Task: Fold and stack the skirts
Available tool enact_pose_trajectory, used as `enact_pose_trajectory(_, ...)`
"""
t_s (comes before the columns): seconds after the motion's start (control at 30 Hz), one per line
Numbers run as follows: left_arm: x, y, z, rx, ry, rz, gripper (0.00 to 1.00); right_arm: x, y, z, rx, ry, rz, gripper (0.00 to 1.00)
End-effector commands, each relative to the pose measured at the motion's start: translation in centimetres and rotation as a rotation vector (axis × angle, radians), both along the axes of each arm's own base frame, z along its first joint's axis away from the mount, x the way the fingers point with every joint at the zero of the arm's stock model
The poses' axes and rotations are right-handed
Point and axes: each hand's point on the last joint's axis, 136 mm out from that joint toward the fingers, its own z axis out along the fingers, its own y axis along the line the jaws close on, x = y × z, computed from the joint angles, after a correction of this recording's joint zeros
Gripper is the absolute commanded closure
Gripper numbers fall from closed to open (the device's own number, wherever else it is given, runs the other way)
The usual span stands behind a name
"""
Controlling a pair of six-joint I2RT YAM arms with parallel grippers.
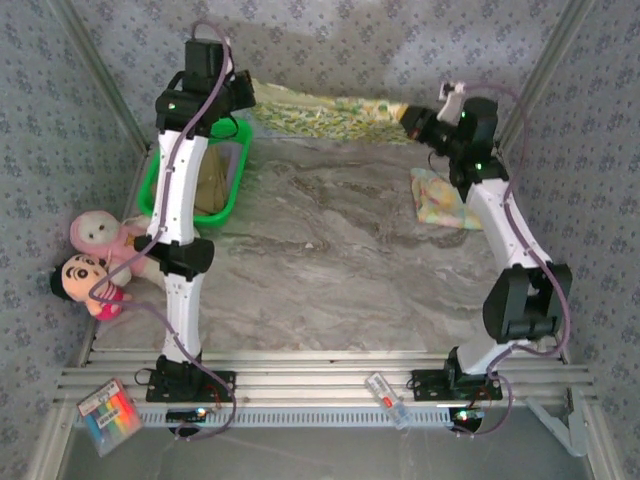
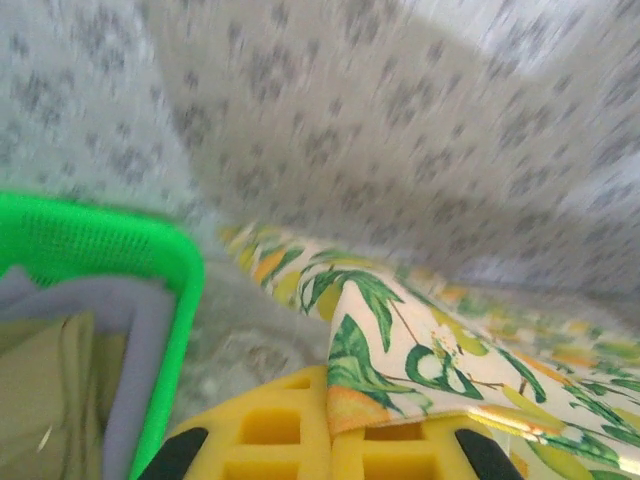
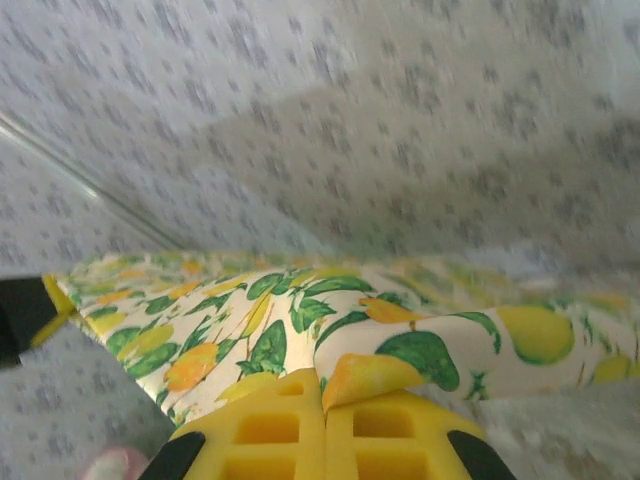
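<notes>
Overhead, floral skirt (image 1: pixel 325 117) stretched flat, lemon-leaf print

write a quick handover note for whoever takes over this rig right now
Left gripper: shut on one end of the floral skirt.
Right gripper: shut on the other end, with the skirt stretched between the two near the far wall.
Pastel skirt: lies on the table beside the right arm and looks folded.
Olive skirt and grey skirt: in the green basket.
Done: probably the pastel one.
Left: fold the floral skirt, stack it, then do the two from the basket.
</notes>
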Motion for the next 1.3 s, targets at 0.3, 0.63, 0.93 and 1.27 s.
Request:
enact_pose_trajectory(0.3,-9.5,2.8,-17.7,-0.139,0.309,0.152,0.16,-11.6,-1.7,-23.5,-0.203,0.545,0.039,0.45)
enact_pose_trajectory(0.63,-12.7,-0.7,-21.0,-0.196,0.438,0.02,0.0,-7.7,-1.8,-20.7,-0.254,0.469,-0.084,0.0)
enact_pose_trajectory(0.93,-4.6,-11.2,-25.5,-0.247,0.519,-0.198,0.0,-1.5,3.3,-23.9,-0.249,0.515,-0.041,0.0)
enact_pose_trajectory(1.27,-7.2,-11.1,-35.8,-0.175,0.746,-0.141,0.0,-0.1,2.0,-30.5,-0.211,0.655,-0.231,0.0)
